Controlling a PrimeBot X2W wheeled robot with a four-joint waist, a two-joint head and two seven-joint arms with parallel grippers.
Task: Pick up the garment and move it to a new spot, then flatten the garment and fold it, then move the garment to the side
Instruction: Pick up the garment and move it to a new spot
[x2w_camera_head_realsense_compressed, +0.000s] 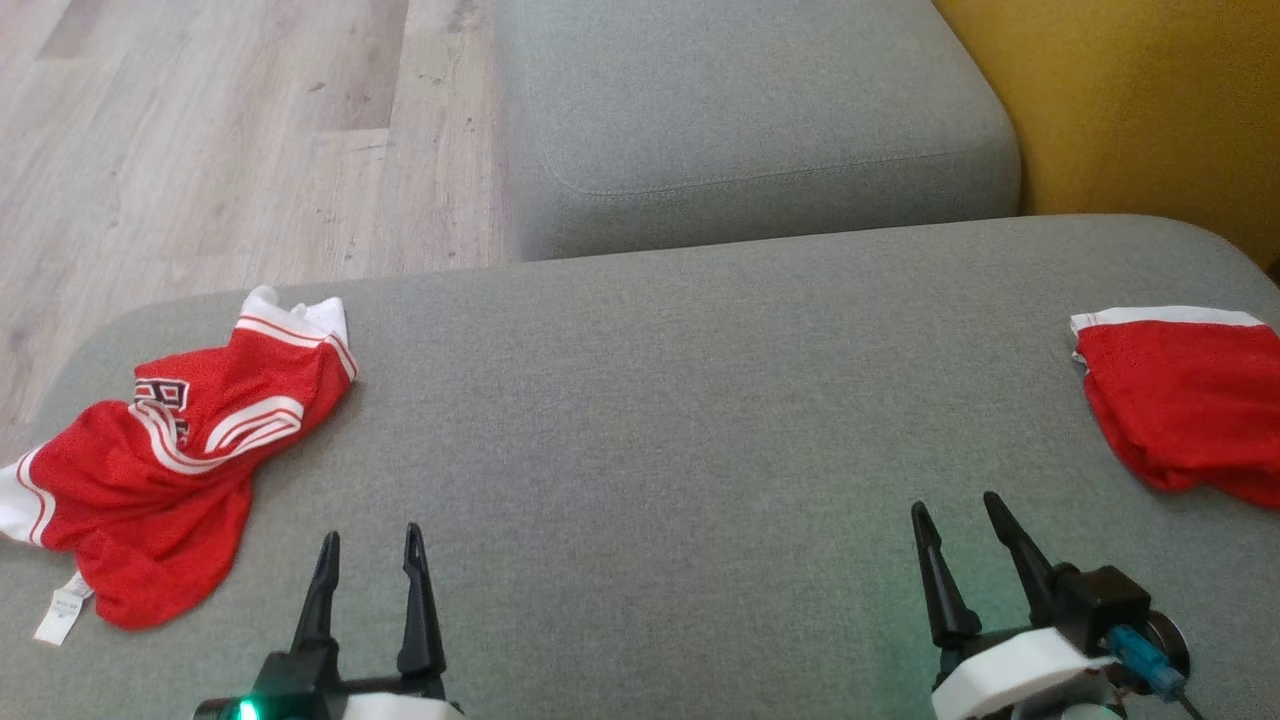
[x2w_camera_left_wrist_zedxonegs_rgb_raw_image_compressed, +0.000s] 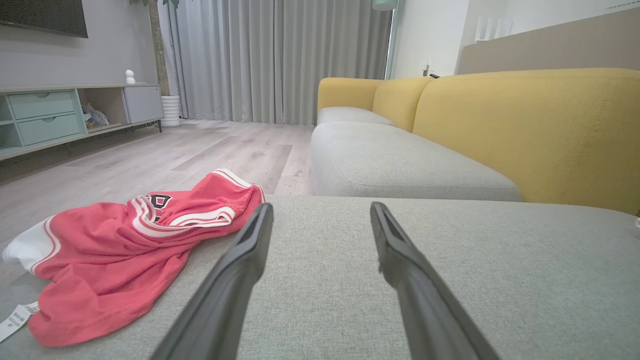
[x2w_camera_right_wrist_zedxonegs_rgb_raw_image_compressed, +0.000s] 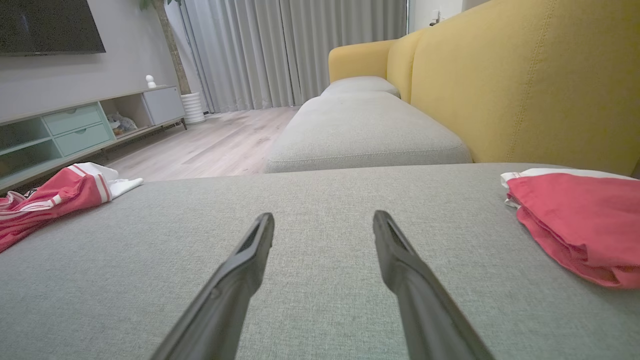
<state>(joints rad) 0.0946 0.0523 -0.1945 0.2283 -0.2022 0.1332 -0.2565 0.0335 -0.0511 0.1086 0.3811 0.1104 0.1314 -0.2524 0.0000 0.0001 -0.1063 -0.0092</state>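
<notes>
A crumpled red garment (x2w_camera_head_realsense_compressed: 170, 470) with white stripes and a white tag lies at the left end of the grey cushion (x2w_camera_head_realsense_compressed: 650, 400); it also appears as the red garment (x2w_camera_left_wrist_zedxonegs_rgb_raw_image_compressed: 125, 245) left of my left fingers and as the red garment (x2w_camera_right_wrist_zedxonegs_rgb_raw_image_compressed: 50, 200) at far left. My left gripper (x2w_camera_head_realsense_compressed: 372, 545) hovers open just right of it, nothing between its fingers. My right gripper (x2w_camera_head_realsense_compressed: 958, 515) stands open near the front right, empty. My left gripper (x2w_camera_left_wrist_zedxonegs_rgb_raw_image_compressed: 320, 210) and right gripper (x2w_camera_right_wrist_zedxonegs_rgb_raw_image_compressed: 322, 220) both point across bare cushion.
A second red cloth with a white band, folded (x2w_camera_head_realsense_compressed: 1190, 410), lies at the cushion's right edge, also seen as folded red cloth (x2w_camera_right_wrist_zedxonegs_rgb_raw_image_compressed: 575, 220). Another grey seat (x2w_camera_head_realsense_compressed: 750, 120) lies beyond, a yellow backrest (x2w_camera_head_realsense_compressed: 1130, 100) to the right, wooden floor (x2w_camera_head_realsense_compressed: 200, 130) to the left.
</notes>
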